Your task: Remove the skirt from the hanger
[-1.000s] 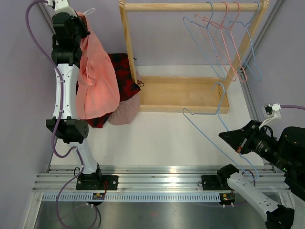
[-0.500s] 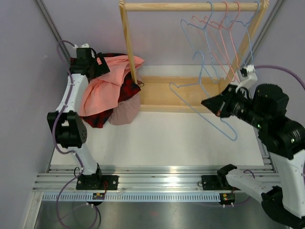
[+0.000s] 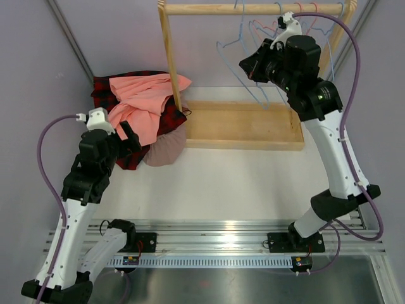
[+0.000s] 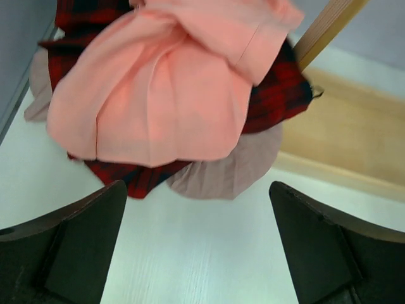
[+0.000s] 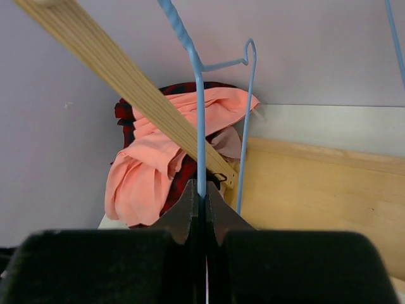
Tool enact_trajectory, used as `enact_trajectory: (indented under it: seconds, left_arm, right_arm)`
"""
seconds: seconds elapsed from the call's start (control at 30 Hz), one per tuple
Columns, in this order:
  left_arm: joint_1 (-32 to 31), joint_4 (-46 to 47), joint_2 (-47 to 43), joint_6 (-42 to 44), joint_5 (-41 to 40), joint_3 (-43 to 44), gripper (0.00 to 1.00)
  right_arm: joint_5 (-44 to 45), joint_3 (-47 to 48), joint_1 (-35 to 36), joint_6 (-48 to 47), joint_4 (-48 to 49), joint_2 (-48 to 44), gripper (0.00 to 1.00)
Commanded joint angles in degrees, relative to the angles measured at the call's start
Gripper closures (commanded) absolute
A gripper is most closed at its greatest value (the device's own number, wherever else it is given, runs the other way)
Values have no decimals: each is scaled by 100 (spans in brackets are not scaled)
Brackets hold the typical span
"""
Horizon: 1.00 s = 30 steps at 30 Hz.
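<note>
The salmon-pink skirt [image 3: 142, 101] lies crumpled on a pile of clothes at the back left, free of any hanger. My left gripper [image 3: 128, 138] hovers open just in front of that pile. In the left wrist view the skirt [image 4: 164, 95] lies beyond the gripper [image 4: 196, 187], whose wide-apart fingers have only bare table between them. My right gripper [image 3: 251, 66] is raised near the rack's rail and shut on the wire of a bare light-blue hanger [image 3: 229, 60]. In the right wrist view the hanger [image 5: 199, 126] rises straight out of the shut gripper [image 5: 202, 196], with the skirt [image 5: 152, 164] far below.
A wooden rack with a top rail [image 3: 253, 9] and a base tray [image 3: 240, 123] stands at the back. Several pink and blue wire hangers [image 3: 304, 25] hang on the rail. Under the skirt lie a red plaid garment [image 3: 101, 85] and a mauve one [image 3: 164, 149].
My left gripper let the skirt drop onto the pile, opened and came down toward the front. My right arm carried the blue hanger from the front right up to the rail.
</note>
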Motion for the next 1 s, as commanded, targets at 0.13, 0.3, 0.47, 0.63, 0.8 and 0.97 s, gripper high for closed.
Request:
enact_trajectory:
  seconds: [0.13, 0.3, 0.47, 0.63, 0.8, 0.97]
  left_arm:
    - [-23, -546, -949, -5, 74, -721, 1]
    - [-23, -415, -1065, 12, 84, -1134, 1]
    - [-23, -327, -1153, 39, 136, -1266, 1]
    - [-23, -335, -1021, 83, 198, -1249, 1]
    - [-23, -335, -1100, 83, 233, -1266, 1]
    - [-23, -326, -1153, 91, 409, -1267, 1]
  right_arm:
    - [731, 265, -150, 131, 838, 586, 100]
    - [741, -60, -150, 158, 970, 693, 100]
    - [758, -551, -150, 132, 935, 421, 100]
    - [731, -1053, -150, -35, 1014, -123, 20]
    - [811, -1623, -159, -158, 900, -861, 1]
    - [1075, -3920, -150, -70, 1224, -2793, 1]
